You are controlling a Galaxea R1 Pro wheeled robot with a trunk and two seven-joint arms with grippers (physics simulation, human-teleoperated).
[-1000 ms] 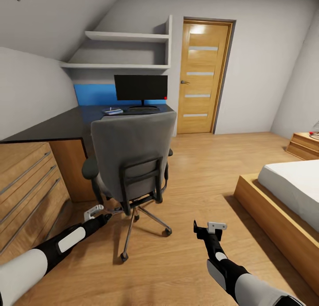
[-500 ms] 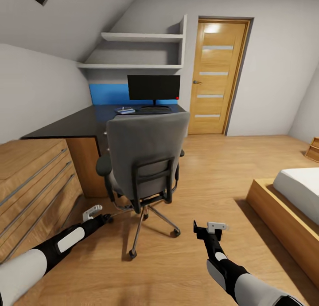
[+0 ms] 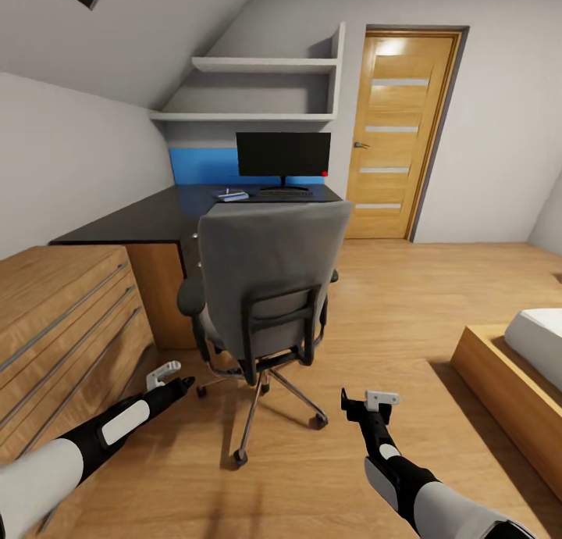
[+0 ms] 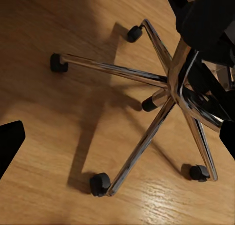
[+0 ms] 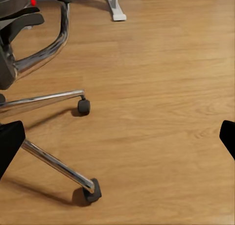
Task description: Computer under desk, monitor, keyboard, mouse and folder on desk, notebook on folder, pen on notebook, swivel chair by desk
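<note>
Robot faces chair (image 3: 265,281) backing the table (image 3: 148,219), monitor (image 3: 282,155) at its far edge; both claws open, empty, low for approach.

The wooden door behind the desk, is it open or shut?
Shut. In the head view the wooden door sits flat inside its grey frame, with no gap at either edge and its handle level.

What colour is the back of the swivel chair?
Grey, on a black frame; the swivel chair shows best in the head view.
</note>
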